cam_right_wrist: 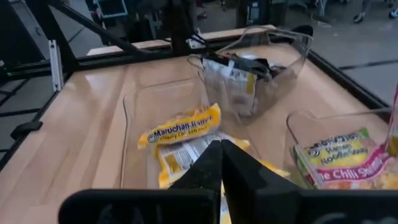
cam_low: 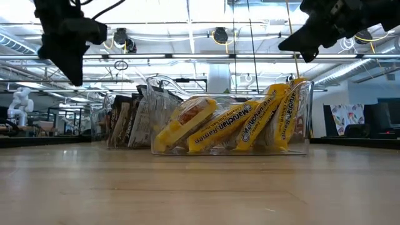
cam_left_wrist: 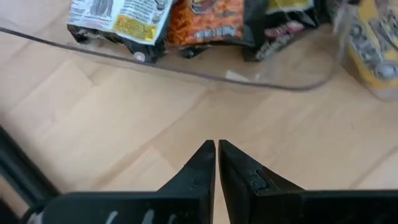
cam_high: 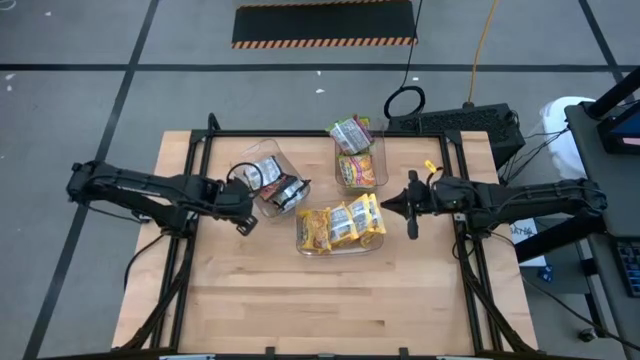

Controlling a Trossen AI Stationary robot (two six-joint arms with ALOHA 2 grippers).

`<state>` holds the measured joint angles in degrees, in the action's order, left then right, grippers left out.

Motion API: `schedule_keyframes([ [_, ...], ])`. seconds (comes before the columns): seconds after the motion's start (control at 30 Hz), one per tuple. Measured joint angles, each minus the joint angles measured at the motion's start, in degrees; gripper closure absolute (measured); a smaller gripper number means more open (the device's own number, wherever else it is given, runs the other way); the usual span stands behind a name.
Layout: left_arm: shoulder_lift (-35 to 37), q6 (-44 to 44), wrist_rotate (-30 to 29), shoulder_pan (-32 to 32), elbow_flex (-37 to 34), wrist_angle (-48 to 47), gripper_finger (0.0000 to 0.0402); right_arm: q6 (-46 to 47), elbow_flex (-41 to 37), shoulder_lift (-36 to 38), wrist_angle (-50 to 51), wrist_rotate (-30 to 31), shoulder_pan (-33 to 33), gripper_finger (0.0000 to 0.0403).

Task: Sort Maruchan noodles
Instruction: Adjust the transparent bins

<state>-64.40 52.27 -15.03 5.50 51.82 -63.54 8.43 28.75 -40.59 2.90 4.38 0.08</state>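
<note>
- Three clear bins sit mid-surface (cam_high: 300, 310) in the high view: one (cam_high: 338, 228) with yellow packets (cam_high: 345, 222), one (cam_high: 360, 160) behind it with lime-green packets (cam_high: 352, 133), and one (cam_high: 270, 180) toward the left arm with dark packets (cam_high: 268, 172).
- The high view shows both arms at once: the left gripper (cam_high: 243, 222) hangs just beside the dark bin's near corner, and the right gripper (cam_high: 390, 206) hangs just off the yellow bin's right end.
- From table height, the low view shows the yellow packets (cam_low: 244, 125) standing on edge and leaning in their bin (cam_low: 300, 119), "Maruchan Ramen" readable, with the dark packets (cam_low: 128, 122) behind at left; both grippers hang above the surface (cam_low: 200, 187), touching nothing.
- Left wrist view gives what the others hide: its gripper (cam_left_wrist: 216, 149) is clenched to a thin slit, nothing between the tips, above bare wood, with the dark bin's rim (cam_left_wrist: 186, 70) and an orange-red packet (cam_left_wrist: 205, 22) ahead.
- Right wrist view shows its gripper (cam_right_wrist: 219, 149) clenched and empty, over the yellow packets (cam_right_wrist: 180, 127); a lime-green packet (cam_right_wrist: 345, 155) lies in the bin (cam_right_wrist: 298, 121) beside, and the dark bin (cam_right_wrist: 273, 56) stands farther off.
</note>
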Motion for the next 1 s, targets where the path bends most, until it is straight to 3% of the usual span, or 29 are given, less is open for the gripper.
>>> schedule_keyframes([
  [0.43, -0.1, 2.7, -1.2, -7.6, -12.4, 4.0, 0.0376, -0.6, 0.0, 0.1, -2.7, 0.0, 0.0, 0.0402],
  [0.7, -0.1, -7.7, -1.6, -15.2, -15.6, 17.4, 0.0376, -0.6, 0.0, 0.1, -5.4, 0.0, 0.0, 0.0403],
  [1.0, -0.1, -16.7, -1.5, -24.5, -16.1, 20.0, 0.0376, -0.6, 0.0, 0.1, -5.3, 0.0, 0.0, 0.0403],
])
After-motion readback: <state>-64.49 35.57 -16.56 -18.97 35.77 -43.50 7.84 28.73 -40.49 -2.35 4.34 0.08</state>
